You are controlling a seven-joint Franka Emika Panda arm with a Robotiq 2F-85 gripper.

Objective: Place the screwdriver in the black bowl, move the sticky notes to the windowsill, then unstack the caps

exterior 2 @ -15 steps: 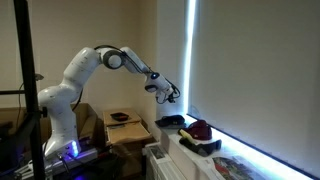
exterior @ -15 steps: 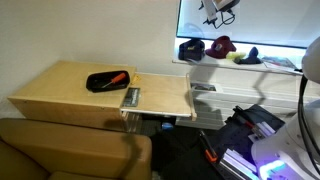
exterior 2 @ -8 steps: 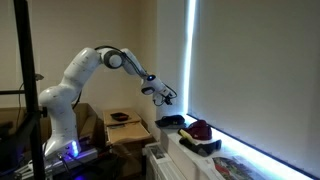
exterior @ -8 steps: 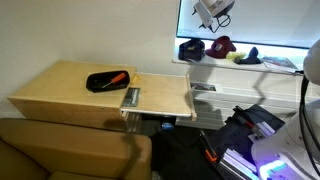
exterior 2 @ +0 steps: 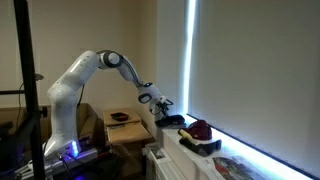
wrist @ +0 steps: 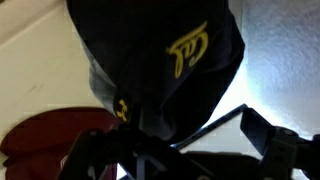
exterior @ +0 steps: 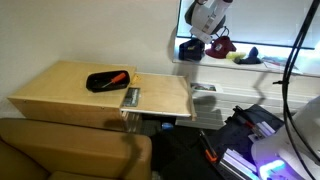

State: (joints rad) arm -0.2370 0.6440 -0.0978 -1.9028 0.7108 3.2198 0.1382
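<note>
The dark navy cap (exterior: 190, 48) and the dark red cap (exterior: 222, 45) lie side by side on the white windowsill (exterior: 225, 68). My gripper (exterior: 205, 22) hangs open just above the navy cap, and also shows in the exterior view from the side (exterior 2: 161, 103). In the wrist view the navy cap (wrist: 160, 60) with its yellow logo fills the frame between my spread fingers (wrist: 180, 160), and the red cap (wrist: 40, 140) is at lower left. The orange-handled screwdriver (exterior: 116, 77) lies in the black bowl (exterior: 104, 82) on the wooden table. A pale yellow patch (exterior: 240, 58) beside the red cap may be the sticky notes.
A small grey rectangular object (exterior: 131, 96) lies at the table's near edge. A brown sofa back (exterior: 70, 150) stands in front of the table. Cluttered equipment with a lit base (exterior: 265, 150) sits on the floor below the windowsill. The bright window is right behind the caps.
My gripper has come down from high in front of the window to just above the navy cap. The caps, bowl and screwdriver have not moved.
</note>
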